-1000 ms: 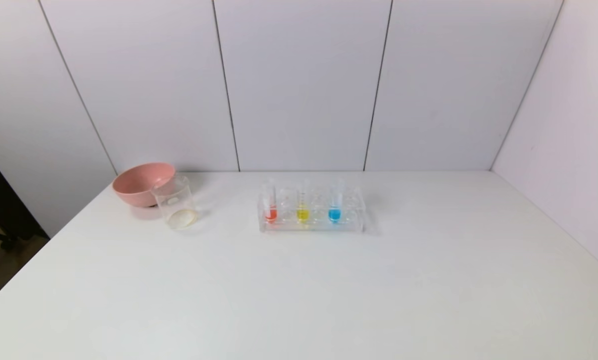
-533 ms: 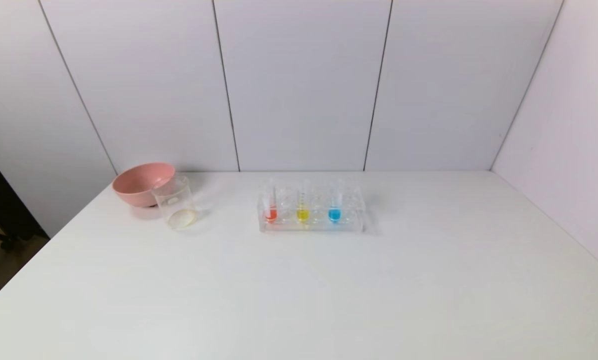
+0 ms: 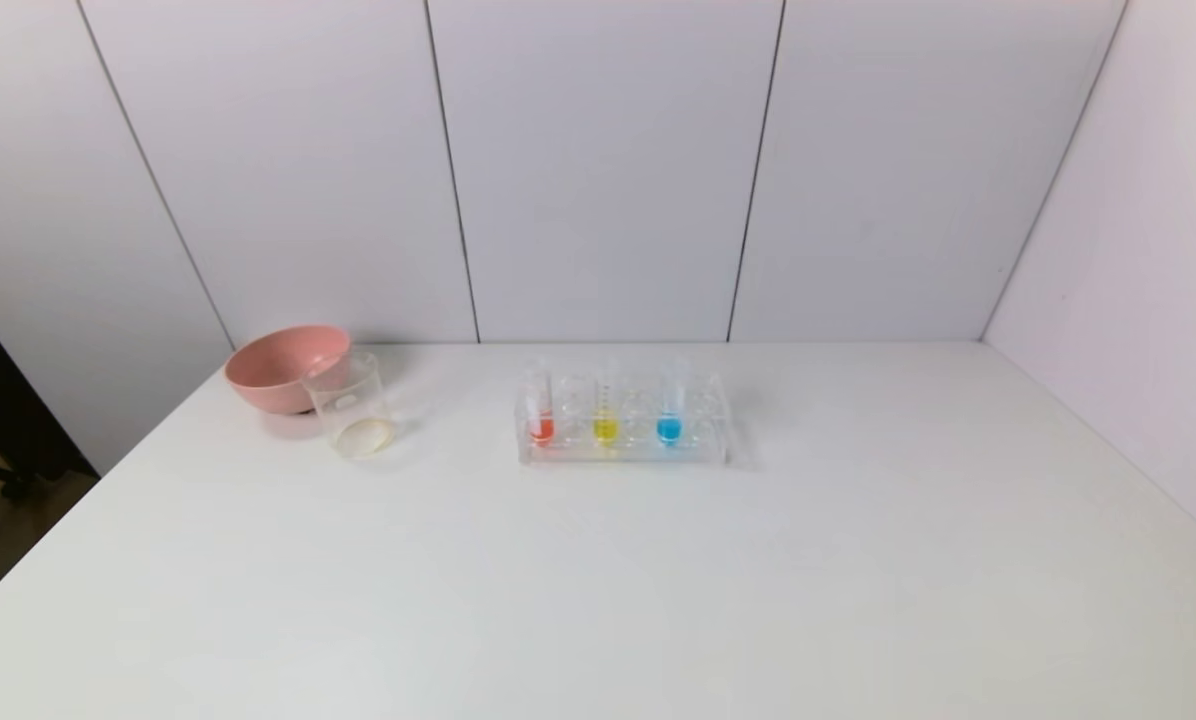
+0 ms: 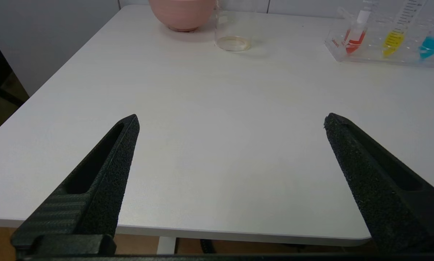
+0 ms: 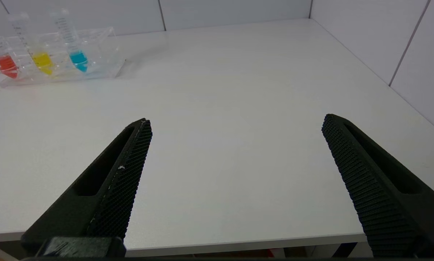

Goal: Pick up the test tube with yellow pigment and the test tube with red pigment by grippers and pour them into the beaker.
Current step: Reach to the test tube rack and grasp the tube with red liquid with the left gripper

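Wrist views alone show left gripper (image 4: 231, 119), right gripper (image 5: 237, 121), fingers spread, at table's near edge.

Only the finger pairs of the two grippers show, each through its own wrist camera. The left gripper (image 4: 231, 117) has two long black fingers (image 4: 108, 174) that taper to blunt tips; their inner faces are rough and grainy, like coarse foam, and each outer side carries a long recessed slot. Near the base of one finger the surface shows a woven, carbon-like pattern. The right gripper (image 5: 235, 121) is the same shape and colour, but its fingers (image 5: 119, 185) wear a fine gridded mesh texture (with a few pale specks along one edge)
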### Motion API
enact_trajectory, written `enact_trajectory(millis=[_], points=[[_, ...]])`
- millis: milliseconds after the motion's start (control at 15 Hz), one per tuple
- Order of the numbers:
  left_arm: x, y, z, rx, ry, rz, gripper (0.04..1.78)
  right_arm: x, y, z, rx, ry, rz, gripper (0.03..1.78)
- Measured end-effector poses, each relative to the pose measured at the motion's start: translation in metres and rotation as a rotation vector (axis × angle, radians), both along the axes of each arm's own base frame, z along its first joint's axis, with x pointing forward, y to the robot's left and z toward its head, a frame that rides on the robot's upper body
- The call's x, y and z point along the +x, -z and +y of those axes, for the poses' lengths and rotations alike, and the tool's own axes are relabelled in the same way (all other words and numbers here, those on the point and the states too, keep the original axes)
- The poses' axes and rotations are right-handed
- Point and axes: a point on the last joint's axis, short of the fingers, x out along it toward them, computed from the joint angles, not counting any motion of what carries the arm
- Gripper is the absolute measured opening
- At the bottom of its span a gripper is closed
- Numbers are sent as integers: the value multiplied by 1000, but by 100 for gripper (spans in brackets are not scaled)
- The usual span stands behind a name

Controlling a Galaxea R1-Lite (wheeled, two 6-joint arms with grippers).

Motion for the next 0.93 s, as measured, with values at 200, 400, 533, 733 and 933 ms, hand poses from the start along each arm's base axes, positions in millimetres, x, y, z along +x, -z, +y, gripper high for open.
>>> enact_trajectory(millis=[200, 400, 533, 733, 933], points=[[0, -1, 0, 3, -4, -3, 178, 0, 0, 0, 0, 0, 0, 171], [-6, -23, 0, 12, 4, -48, 178, 0, 0, 0, 0, 0, 0, 171], [-7, -50, 0, 13, 8, -69, 178, 0, 0, 0, 0, 0, 0, 171], [0, -101, 0, 10, 18, -111, 178, 0, 0, 0, 0, 0, 0, 171], [22, -132, -2, 10, 129, -81, 178, 0, 0, 0, 0, 0, 0, 171]])
